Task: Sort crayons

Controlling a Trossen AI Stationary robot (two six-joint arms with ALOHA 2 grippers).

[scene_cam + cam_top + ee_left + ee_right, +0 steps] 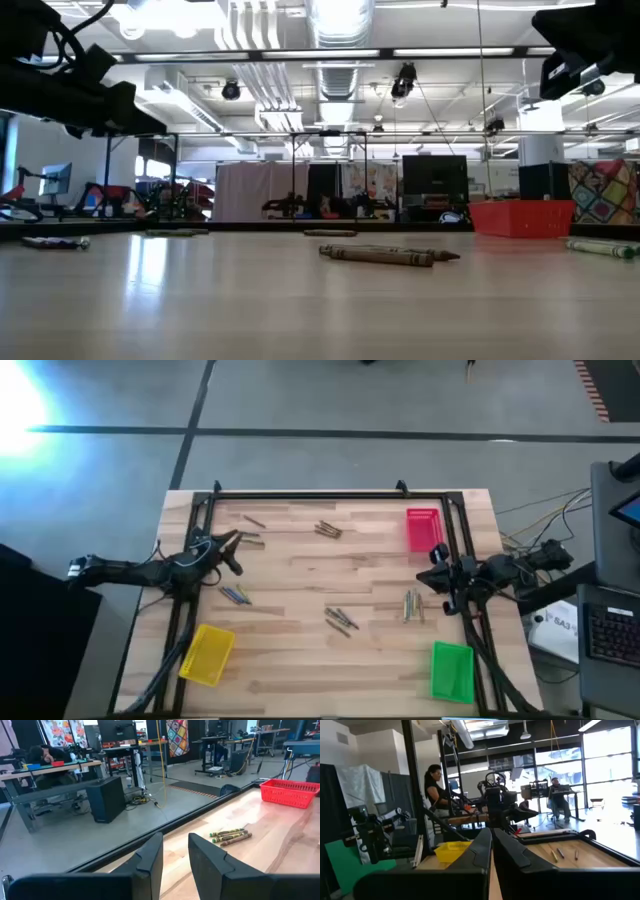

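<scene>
Crayons lie flat on the wooden table in small clusters: one at the far middle (pixel 327 530), loose ones at the far left (pixel 250 522), a mostly bluish group (pixel 236 596), a group at the centre (pixel 341 620) and one toward the right (pixel 412 605). My left gripper (pixel 236 552) hangs over the table's left side, near the far-left crayons, open with nothing between its fingers (pixel 175 840). Over the right side, just nearer than the red tray (pixel 423 528), my right gripper (pixel 435 565) is shut and empty (pixel 491 832).
A yellow tray (pixel 207 653) sits at the near left and a green tray (pixel 452 670) at the near right. A black frame (pixel 300 495) borders the far edge and both sides. Bare wood lies between the crayon clusters. People sit and stand in the room beyond.
</scene>
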